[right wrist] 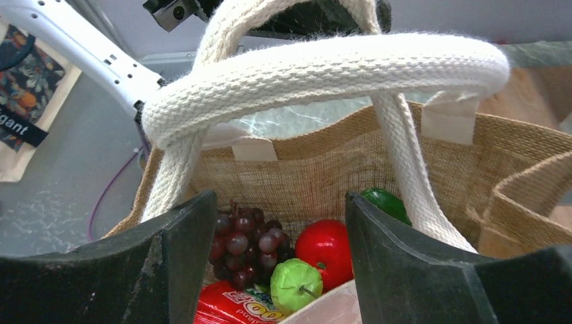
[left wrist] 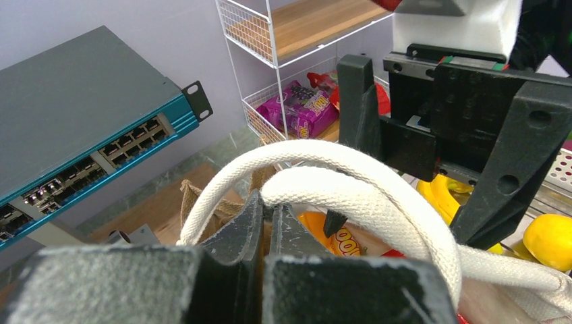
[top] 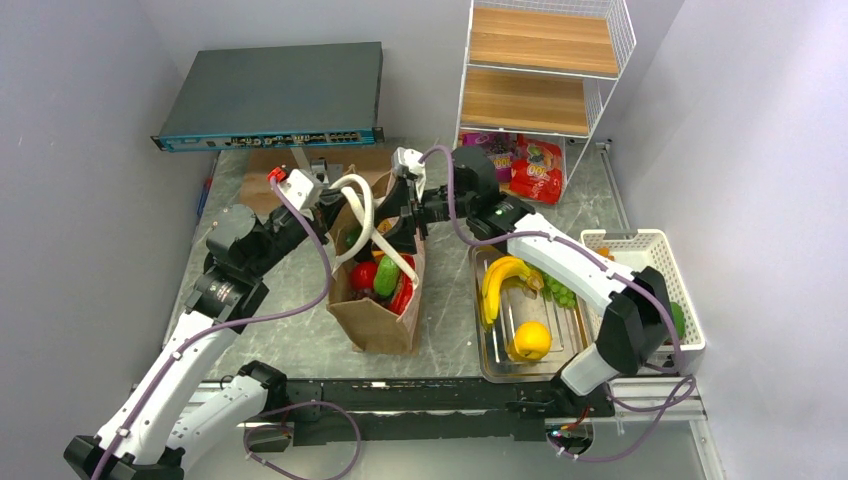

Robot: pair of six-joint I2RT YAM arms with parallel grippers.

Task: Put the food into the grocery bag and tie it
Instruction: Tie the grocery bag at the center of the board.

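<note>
The brown burlap grocery bag (top: 375, 325) stands mid-table, with dark purple grapes (right wrist: 246, 243) and a red apple (right wrist: 328, 250) inside. The left gripper (left wrist: 268, 206) pinches its cream-white rope handle (left wrist: 351, 196) — the right gripper (right wrist: 280, 202) gapes wide above the mouth.

We see the brown grocery bag (top: 385, 320) upright and open, its cream rope handles (top: 362, 205) crossed above. Inside lie grapes (right wrist: 246, 243), a red apple (right wrist: 328, 246) and a red snack packet (right wrist: 229, 307). At its three o'clock lie a banana (top: 500, 280) and a lemon (top: 530, 340).

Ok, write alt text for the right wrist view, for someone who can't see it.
Two cream rope handles overlap above the brown grocery bag, seen through the open right gripper. Inside lie dark grapes, a red apple, a pale green fruit and a red snack packet.
</note>
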